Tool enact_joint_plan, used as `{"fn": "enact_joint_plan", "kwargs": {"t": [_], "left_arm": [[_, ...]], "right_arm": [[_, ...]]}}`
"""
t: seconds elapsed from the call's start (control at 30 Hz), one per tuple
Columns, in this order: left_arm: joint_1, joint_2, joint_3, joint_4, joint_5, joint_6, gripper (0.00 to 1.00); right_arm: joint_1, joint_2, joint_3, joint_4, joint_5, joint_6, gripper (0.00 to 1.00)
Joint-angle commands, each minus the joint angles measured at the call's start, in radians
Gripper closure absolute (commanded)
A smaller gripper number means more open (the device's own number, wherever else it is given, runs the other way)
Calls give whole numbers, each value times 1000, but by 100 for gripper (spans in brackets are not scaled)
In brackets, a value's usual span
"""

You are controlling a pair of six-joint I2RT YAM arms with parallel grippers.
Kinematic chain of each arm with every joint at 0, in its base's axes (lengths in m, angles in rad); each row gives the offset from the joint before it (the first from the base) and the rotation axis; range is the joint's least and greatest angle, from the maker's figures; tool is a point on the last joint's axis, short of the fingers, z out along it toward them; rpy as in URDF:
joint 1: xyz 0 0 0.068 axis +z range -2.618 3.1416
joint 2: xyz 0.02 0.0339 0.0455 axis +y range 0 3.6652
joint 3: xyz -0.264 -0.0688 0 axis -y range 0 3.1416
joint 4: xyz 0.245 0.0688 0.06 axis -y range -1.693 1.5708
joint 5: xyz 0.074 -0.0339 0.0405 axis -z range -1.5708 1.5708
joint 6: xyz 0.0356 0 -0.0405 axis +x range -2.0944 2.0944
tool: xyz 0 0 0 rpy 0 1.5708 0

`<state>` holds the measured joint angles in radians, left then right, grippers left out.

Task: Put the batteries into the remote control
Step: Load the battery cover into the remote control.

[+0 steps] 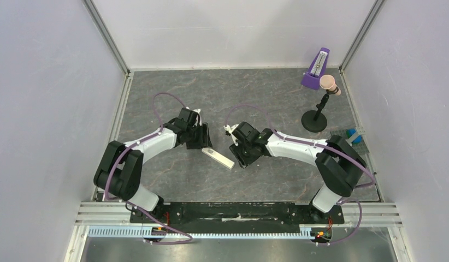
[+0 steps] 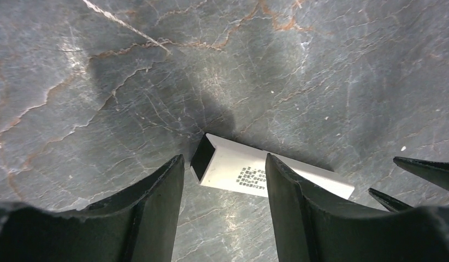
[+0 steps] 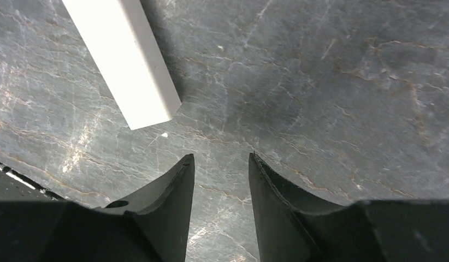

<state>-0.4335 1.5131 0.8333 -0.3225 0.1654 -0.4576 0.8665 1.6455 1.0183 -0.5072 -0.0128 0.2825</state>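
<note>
between the arms the remote control (image 1: 217, 157) lies flat on the table (image 1: 266, 98), its dark hollow end showing. left gripper (image 2: 223, 161) gapes over that end, right gripper (image 3: 219, 159) sits part open beside the other, both empty. no batteries in sight; loading looks unstarted.

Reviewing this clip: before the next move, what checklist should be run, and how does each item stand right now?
1. remote control lying flat on the table, between the two arms: ok.
2. left gripper open, with the remote's dark open end showing in the gap between its fingers: ok.
3. Left fingers touching the remote: cannot tell.
4. right gripper open and empty, the remote off to one side of it: ok.
5. batteries located: not ok, none shows in any view.
6. Battery recess facing up: cannot tell; only the open end and a printed label show.
</note>
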Motion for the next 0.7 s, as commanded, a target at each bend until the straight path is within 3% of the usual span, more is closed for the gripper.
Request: {"fn": "enact_joint_plan", "kwargs": {"t": [0.0,0.33,0.67], "left_arm": [[-1,39,-13,66,46,18,38],[-1,64,-38,56,62,-10,48],[-1,64,-43,48,51,-11,51]], "right_arm": [[9,14,16,37,-60,-32,56],[23,42,-7,120,-48,5,57],[28,66,-24,171,-45,26,59]]}}
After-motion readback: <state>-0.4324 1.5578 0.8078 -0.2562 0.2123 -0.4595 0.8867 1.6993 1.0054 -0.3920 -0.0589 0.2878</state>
